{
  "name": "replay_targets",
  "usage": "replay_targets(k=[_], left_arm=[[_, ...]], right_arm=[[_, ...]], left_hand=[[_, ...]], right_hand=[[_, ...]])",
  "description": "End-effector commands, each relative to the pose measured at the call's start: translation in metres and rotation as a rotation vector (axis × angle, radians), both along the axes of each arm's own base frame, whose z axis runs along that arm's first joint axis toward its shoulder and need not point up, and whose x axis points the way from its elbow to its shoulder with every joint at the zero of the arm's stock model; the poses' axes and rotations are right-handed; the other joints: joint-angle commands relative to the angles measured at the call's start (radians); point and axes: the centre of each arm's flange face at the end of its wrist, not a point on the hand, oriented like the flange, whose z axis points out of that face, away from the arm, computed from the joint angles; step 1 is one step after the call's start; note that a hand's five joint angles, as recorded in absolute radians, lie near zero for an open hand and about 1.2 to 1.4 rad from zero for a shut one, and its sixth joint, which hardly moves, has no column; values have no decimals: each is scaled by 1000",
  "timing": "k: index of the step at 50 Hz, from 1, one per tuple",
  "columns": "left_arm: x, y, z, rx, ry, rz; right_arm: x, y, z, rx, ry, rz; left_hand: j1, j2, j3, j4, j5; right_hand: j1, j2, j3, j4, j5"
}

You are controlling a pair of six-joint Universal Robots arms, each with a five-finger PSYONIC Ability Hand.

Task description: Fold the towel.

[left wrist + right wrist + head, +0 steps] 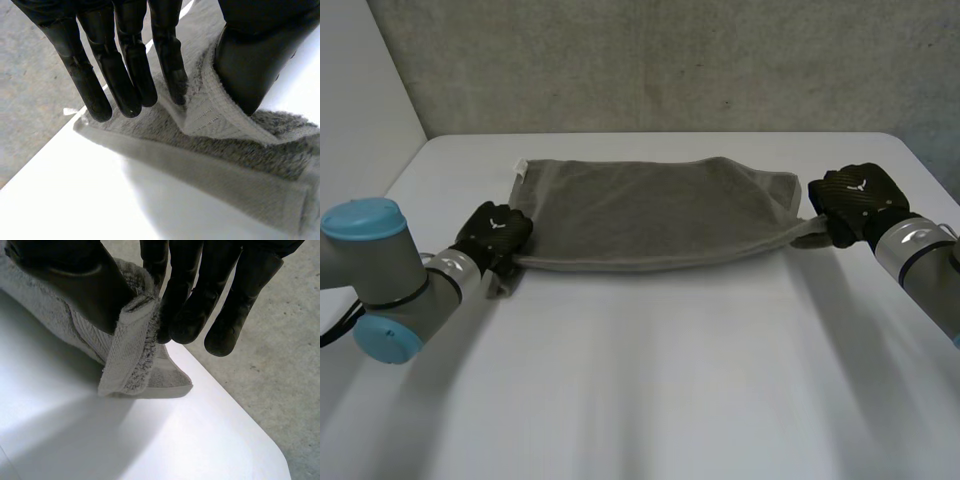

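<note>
Head camera looks down on the table [650, 400] from behind; wrist cameras sit close over shared towel [650, 215] corners.

The towel [650, 215] is rough, fuzzy terry cloth, and the table [640, 380] is smooth and matt.

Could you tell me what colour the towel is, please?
Plain grey towel, clearest in the head view.

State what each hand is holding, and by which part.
Both hold the grey towel: the left hand pinches its near left corner, the right hand its near right corner.
</note>
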Motion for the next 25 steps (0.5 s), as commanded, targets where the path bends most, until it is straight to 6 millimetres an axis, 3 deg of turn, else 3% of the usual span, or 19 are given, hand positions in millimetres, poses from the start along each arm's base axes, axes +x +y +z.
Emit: replay_targets(k=[1,8,14,17,18,19,25], left_arm=[[3,-1,-4,2,-8,35],[7,1,6,-12,-4,46],[10,3,31,-58,7,51],[12,5,50,-93,15,53],[12,8,59,-112,20,47],[12,11,69,-132,25,41],[10,21,89,-175,36,-2]], right_arm=[[-1,1,-1,5,2,-6],[-10,-7,9,-6,-38,-82],[-12,-7,18,-20,-62,-101],[-12,-5,22,-16,-73,-101],[-12,-3,25,-11,-79,-101],[-11,-1,29,-7,-81,-100],[-12,3,42,4,-93,-99]], left_hand=[[-49,-57,-62,-59,-45],[-105,-113,-118,-114,-101],[-111,-119,-124,-120,-107],[65,57,53,56,69],[370,362,358,361,374],[524,516,512,515,528],[526,518,513,516,530]], right_hand=[[70,84,64,59,63],[70,84,64,59,63],[70,84,64,59,63],[70,84,64,59,63],[70,84,64,59,63],[70,84,64,59,63],[70,84,64,59,63]])
